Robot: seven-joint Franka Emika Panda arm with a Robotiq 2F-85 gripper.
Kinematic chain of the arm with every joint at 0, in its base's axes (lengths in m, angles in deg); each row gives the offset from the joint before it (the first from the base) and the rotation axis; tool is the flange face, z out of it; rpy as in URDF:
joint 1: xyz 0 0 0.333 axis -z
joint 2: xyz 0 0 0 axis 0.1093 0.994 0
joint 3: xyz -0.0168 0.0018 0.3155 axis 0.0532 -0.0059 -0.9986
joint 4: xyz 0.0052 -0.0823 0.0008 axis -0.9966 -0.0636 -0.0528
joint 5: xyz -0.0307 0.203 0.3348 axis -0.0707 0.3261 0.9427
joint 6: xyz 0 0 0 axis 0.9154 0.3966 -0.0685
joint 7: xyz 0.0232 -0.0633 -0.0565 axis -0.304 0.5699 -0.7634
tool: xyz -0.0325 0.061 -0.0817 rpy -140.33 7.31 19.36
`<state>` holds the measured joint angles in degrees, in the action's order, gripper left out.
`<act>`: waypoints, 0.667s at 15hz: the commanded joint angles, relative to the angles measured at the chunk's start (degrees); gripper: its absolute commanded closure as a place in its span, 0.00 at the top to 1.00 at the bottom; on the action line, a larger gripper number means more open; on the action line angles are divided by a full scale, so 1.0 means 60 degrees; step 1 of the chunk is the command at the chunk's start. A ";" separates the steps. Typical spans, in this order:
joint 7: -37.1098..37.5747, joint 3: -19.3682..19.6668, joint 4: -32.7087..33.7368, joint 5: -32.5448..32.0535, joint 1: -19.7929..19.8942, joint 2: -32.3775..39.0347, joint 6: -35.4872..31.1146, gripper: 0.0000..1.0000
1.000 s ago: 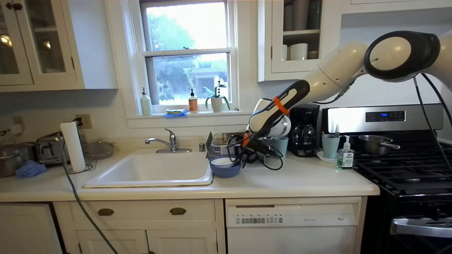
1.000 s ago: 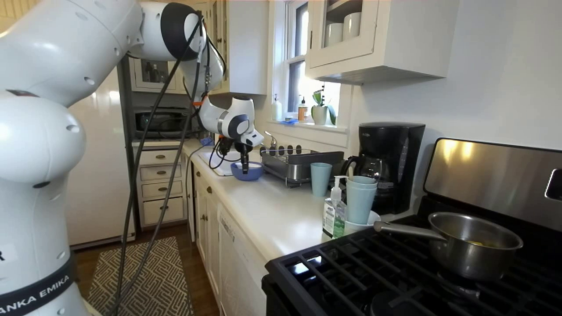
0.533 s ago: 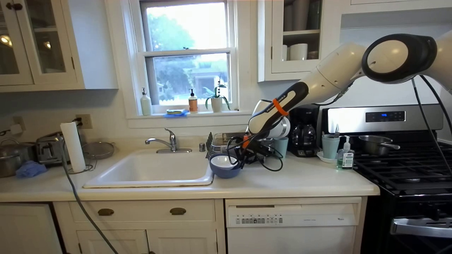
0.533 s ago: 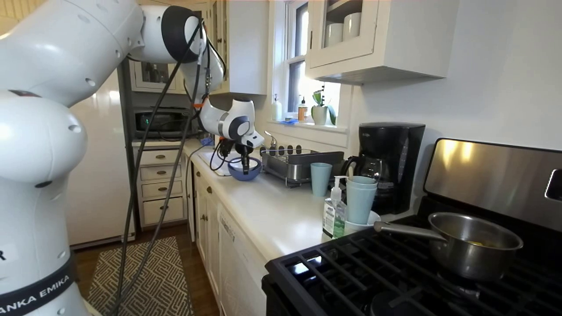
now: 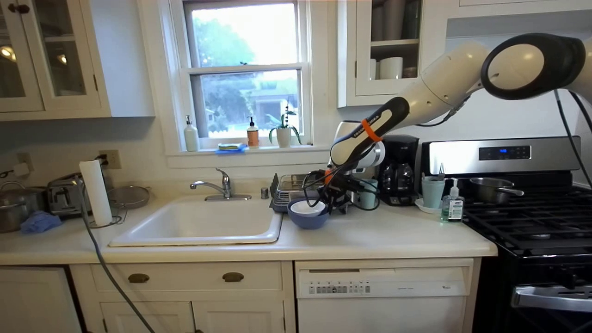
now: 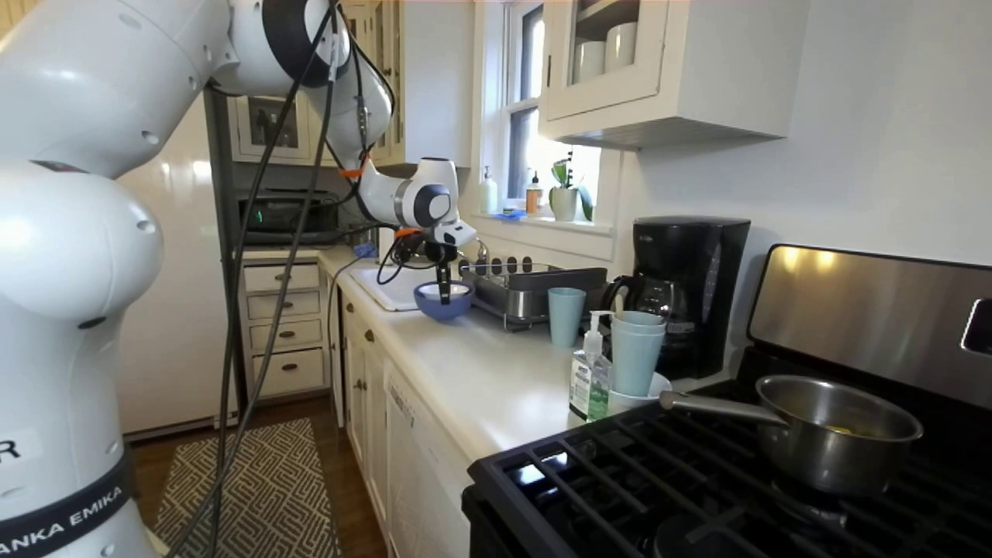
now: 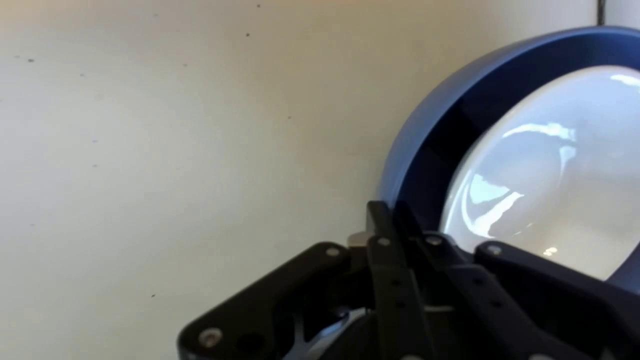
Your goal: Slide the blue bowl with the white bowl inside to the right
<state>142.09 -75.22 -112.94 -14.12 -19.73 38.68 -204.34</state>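
Against half a second ago, the blue bowl [image 5: 309,223] has moved right in an exterior view, from up against the sink [image 5: 194,240] to just beside its rim. It also sits slightly higher in that view; whether its base rests on the counter [image 5: 393,236] or is a little raised, I cannot tell. The arm [image 5: 444,78] has shifted right and up with it. In the wrist view the fingers [image 7: 380,220] of the gripper [image 7: 392,206] are nearly together, pinching the blue bowl's wall, one outside and one inside. The blue bowl is round, smooth and plain, its inside in dark shadow. In it lies the white bowl [image 7: 555,175], smaller and glossy, with bright reflections and a band of blue between the two rims. The pair is near the dish rack [image 6: 531,302]. Farther along are a cup [image 6: 566,318] and, on a white dish [image 6: 661,384], a stack of cups [image 6: 637,356] holding utensils [image 5: 441,170]. On the stove [image 6: 883,325], a pot [image 6: 829,461] contains something yellow, too small to identify.
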 commanded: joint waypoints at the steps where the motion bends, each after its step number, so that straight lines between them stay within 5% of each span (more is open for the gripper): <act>1: 0.0867 0.0444 -0.1051 -0.0642 -0.0261 -0.1155 0.0588 0.01; 10: 0.0622 0.0165 -0.5132 -0.0476 0.0491 -0.3898 -0.0711 0.01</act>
<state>145.08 -73.55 -132.69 -16.97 -18.66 23.46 -203.56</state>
